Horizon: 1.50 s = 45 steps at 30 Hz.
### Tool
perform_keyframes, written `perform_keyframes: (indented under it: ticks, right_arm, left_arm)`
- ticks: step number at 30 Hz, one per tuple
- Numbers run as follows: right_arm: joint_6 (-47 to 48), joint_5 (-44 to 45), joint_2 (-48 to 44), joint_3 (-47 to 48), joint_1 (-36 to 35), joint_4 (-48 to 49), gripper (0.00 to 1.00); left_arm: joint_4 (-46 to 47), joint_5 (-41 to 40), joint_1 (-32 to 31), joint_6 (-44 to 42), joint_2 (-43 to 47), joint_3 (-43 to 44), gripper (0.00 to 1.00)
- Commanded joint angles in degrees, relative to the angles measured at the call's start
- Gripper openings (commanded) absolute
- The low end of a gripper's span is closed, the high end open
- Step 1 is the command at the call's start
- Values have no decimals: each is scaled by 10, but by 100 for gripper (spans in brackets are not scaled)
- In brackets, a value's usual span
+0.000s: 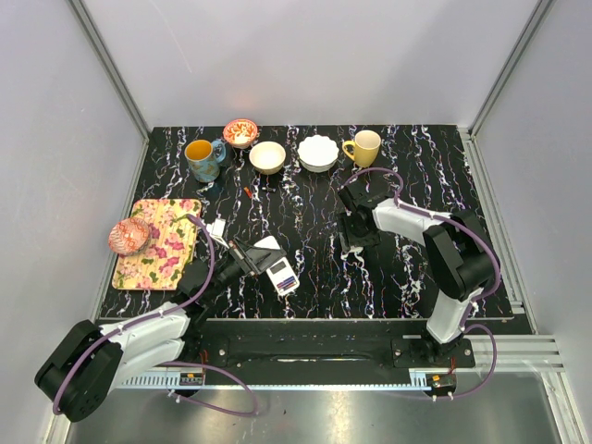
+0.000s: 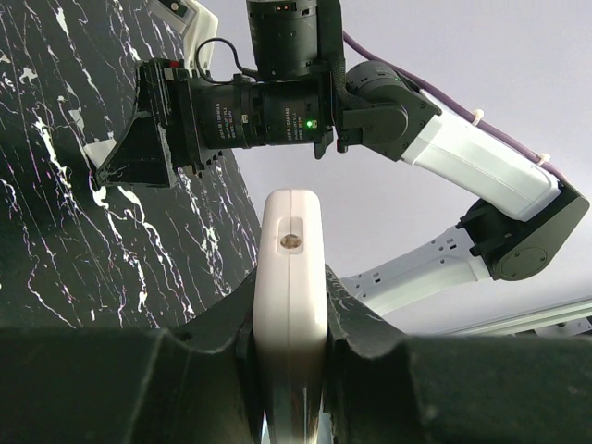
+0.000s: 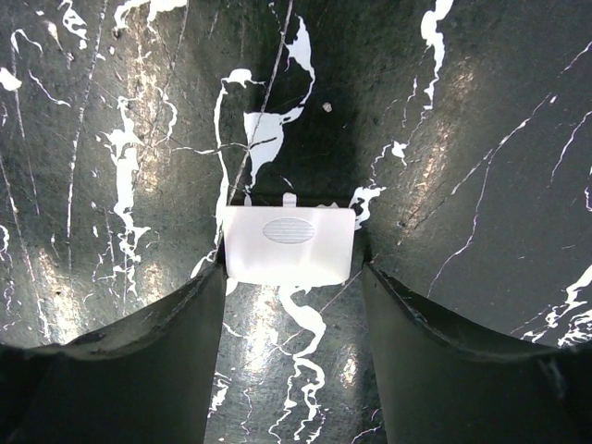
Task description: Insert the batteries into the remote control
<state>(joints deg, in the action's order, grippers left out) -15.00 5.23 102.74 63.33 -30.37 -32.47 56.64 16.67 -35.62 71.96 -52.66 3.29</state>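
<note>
My left gripper (image 1: pixel 250 260) (image 2: pixel 289 310) is shut on the remote control (image 1: pixel 280 268) (image 2: pixel 289 231). In the left wrist view the remote shows edge-on, its white end sticking out past the fingers. In the top view it lies low over the table at front left, white with red on its face. A small white battery cover (image 3: pixel 289 242) lies flat on the black marbled table. My right gripper (image 1: pixel 355 242) (image 3: pixel 292 270) points down over it, open, one fingertip at each side of the cover. I cannot make out any batteries.
Along the back edge stand a blue mug (image 1: pixel 203 158), a patterned bowl (image 1: pixel 240 132), a cream bowl (image 1: pixel 267 156), a white bowl (image 1: pixel 318 153) and a yellow mug (image 1: pixel 364 147). A floral tray (image 1: pixel 171 248) at the left carries a pink bowl (image 1: pixel 129 236).
</note>
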Motion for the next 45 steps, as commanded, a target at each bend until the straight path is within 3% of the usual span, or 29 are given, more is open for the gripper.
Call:
perform_keyframes:
  ticks: [1, 9, 12, 18, 28, 40, 45]
  right_arm:
    - [-13, 14, 32, -7, 4, -37, 64]
    - [-18, 23, 33, -6, 1, -40, 50]
    - [-20, 30, 29, -7, -1, -40, 49]
    - [-31, 49, 40, -3, -7, -51, 68]
    - [-40, 53, 38, 12, -13, -50, 70]
    - [-47, 28, 51, 7, -13, -45, 52]
    - [-52, 29, 20, -6, -14, -44, 36]
  left_arm:
    - [54, -7, -2, -2, -1, 7, 0]
    - [61, -5, -2, 0, -4, 4, 0]
    - [63, -4, -2, 1, -3, 3, 0]
    - [64, -5, -2, 3, -1, 1, 0]
    - [70, -1, -2, 5, -1, -1, 0]
    - [66, -3, -2, 6, 12, -7, 0]
    - [66, -1, -2, 5, 6, -7, 0]
